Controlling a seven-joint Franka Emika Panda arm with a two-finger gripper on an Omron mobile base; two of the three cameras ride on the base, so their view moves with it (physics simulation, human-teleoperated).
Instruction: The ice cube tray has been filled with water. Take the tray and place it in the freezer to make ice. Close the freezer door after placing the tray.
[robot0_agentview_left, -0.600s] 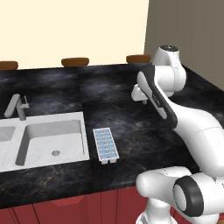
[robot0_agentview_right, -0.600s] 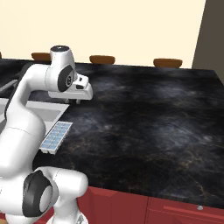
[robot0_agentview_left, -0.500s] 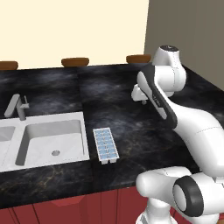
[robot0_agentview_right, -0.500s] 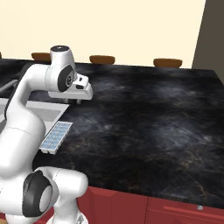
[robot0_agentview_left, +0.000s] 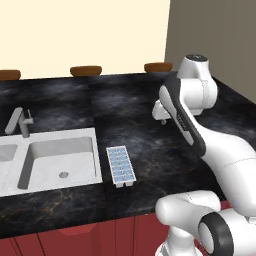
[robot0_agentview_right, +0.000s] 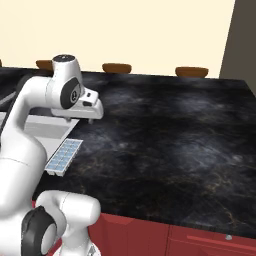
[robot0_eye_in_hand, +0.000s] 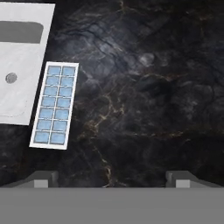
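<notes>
Beside the sink (robot0_agentview_left: 60, 160), just off its right rim, you have the tray (robot0_agentview_left: 120, 166) lying flat on the black marbled table (robot0_agentview_left: 150, 150), its long side running parallel to the sink's edge and its two rows of pale blue cells facing up. From the right base view the tray (robot0_agentview_right: 64, 156) sits close to the near edge of the table (robot0_agentview_right: 170, 145), with the sink (robot0_agentview_right: 47, 137) behind it, partly hidden by the arm. Your hand view looks straight down: the tray (robot0_eye_in_hand: 55, 105) lies just apart from the sink (robot0_eye_in_hand: 19, 83), a thin strip of dark table (robot0_eye_in_hand: 144, 100) between them, and the drain shows as a small grey disc in the basin. Your claw (robot0_eye_in_hand: 112, 179) hangs above bare table well to the side of the tray away from the sink, jaws spread wide with nothing between them, touching nothing. A faucet (robot0_agentview_left: 20, 122) stands behind the sink, and three brown stool tops (robot0_agentview_left: 85, 70) line the far edge of the table.
</notes>
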